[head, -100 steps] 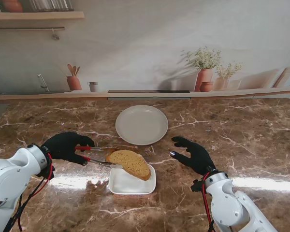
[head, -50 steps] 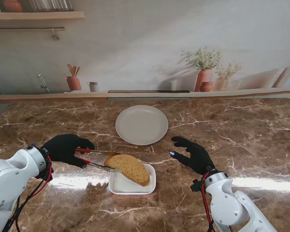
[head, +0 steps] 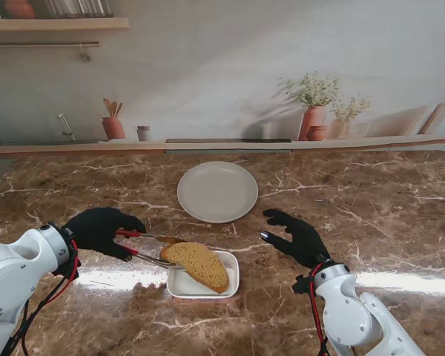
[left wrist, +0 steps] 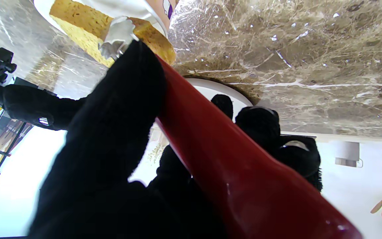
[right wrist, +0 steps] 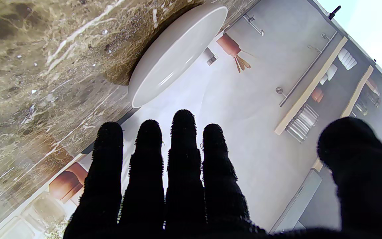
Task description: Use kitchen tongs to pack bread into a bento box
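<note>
The left hand (head: 98,229) is wrapped around the red handles of the kitchen tongs (head: 142,248), fingers (left wrist: 111,132) pinching the two arms together, and the metal tips clamp the far-left end of the bread slice (head: 198,265). The left wrist view confirms it: a bright metal tip (left wrist: 116,33) is pressed against the crust of the bread (left wrist: 78,26). The slice (golden-brown, one long crusted edge) lies tilted, its near-right end down inside the white bento box (head: 179,288) and its clamped end lifted over the box's left rim. The box sits on the brown marble table (head: 371,200), nearer to me than the round white plate (head: 217,191), which carries nothing.

The right hand (head: 297,237) holds nothing; its four fingers (right wrist: 184,159) lie straight side by side with the thumb set well apart, hovering right of the box. No brand, label or legible writing shows on the tongs, box or plate; a small purple mark in the left wrist view is too blurred to read.
</note>
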Controlling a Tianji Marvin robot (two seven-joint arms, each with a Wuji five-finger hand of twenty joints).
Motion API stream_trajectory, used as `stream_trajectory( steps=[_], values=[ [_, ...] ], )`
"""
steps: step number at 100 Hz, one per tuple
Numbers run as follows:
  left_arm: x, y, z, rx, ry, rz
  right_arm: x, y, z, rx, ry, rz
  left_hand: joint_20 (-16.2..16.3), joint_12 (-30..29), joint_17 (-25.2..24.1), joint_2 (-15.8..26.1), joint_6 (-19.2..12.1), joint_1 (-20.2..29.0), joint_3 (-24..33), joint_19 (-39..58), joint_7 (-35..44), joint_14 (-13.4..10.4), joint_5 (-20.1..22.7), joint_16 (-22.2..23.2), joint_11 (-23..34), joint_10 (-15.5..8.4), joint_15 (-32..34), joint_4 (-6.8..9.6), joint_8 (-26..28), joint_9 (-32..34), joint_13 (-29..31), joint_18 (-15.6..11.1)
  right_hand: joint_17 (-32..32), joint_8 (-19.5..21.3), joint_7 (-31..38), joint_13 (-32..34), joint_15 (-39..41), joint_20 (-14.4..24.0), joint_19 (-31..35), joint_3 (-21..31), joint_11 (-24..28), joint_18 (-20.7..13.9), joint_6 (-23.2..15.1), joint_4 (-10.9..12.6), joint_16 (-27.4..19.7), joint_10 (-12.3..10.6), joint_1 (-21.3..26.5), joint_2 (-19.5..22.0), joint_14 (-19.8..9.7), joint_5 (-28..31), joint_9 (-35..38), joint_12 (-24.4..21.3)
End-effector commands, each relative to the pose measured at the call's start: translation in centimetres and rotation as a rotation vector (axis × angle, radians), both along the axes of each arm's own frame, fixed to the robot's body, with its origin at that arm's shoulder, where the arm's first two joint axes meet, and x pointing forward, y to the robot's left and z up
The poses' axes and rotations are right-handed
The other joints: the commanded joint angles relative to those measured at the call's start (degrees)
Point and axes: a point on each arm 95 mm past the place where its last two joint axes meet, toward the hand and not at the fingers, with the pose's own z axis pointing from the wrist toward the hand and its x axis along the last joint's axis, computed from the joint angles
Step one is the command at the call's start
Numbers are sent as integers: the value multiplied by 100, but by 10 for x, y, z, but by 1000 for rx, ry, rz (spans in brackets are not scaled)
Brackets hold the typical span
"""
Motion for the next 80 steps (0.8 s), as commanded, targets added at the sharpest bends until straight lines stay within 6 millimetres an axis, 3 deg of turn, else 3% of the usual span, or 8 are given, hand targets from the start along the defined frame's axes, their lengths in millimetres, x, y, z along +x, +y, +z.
stream_trajectory(
  steps=[1,17,40,51,80],
  values=[
    [-1,1,-1,1,12,-3,-3,1,-5,2,20,4,161,-79,-50,689,-768,617,1515,82,577,17,941,-66,76,-406,-44,323,178,428,115,-225,-44,-71,-32,103,44,154,9,31,-24,-45,-145,121,62,-85,174,112,28,-67,7,56],
    [-2,3,1,6,22,-8,-3,1,-5,2,21,5,109,-192,-82,482,-534,419,1729,-35,-346,27,800,-171,29,-479,-211,301,90,393,87,-250,-44,-69,-24,102,44,155,10,30,-19,-37,-142,121,62,-80,171,110,33,-53,21,60],
    [-2,4,1,9,28,-5,-3,2,-4,2,23,6,86,-237,-81,359,-499,313,1877,-67,-1339,5,534,-232,88,-585,-301,283,-269,356,93,-268,-51,-67,-14,108,46,156,11,36,-18,-26,-144,120,63,-83,170,108,28,-39,26,62],
    [-3,4,1,7,32,-3,-3,2,-4,1,24,6,65,-242,-91,301,-543,274,1889,-104,-1568,-20,246,-254,106,-654,-347,280,-355,341,71,-282,-54,-66,-8,106,45,157,11,36,-16,-24,-140,120,64,-86,169,115,28,-29,34,63],
    [-3,5,4,-1,51,-6,-3,2,-4,-1,24,3,-42,-204,-127,9,-583,-84,2121,-267,-1628,-97,159,-381,215,-724,-622,257,-357,272,24,-339,-69,-63,8,113,48,158,7,41,-10,-4,-139,120,65,-84,175,113,23,-3,56,68]
  ],
)
